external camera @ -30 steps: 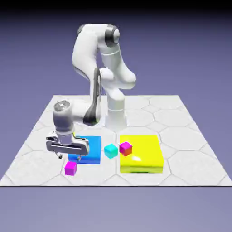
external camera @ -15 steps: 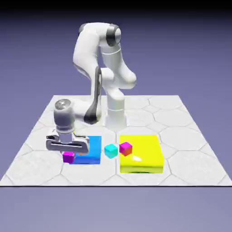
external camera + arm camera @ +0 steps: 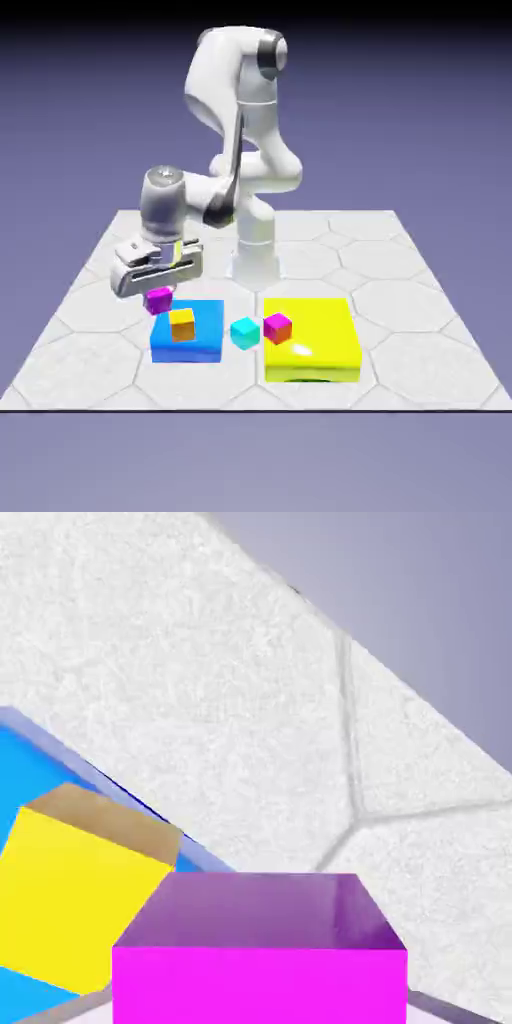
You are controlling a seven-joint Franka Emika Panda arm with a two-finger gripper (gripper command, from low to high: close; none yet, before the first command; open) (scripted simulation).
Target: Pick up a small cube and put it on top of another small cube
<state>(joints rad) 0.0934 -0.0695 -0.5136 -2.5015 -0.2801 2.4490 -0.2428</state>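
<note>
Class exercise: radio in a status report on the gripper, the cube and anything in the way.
Gripper shut on magenta cube, lifted off table. Orange cube waits on blue pad, just below and aside. Nothing between them.

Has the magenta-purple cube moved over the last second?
Yes. The magenta-purple cube has left the table in front of the blue pad and now hangs in the shut gripper, above the pad's far left corner, near the orange cube.

Magenta cube [image 3: 260, 952] glossy, smooth; table [image 3: 150, 682] rough, matt, stone-like; yellow pad [image 3: 312, 335] shiny.
</note>
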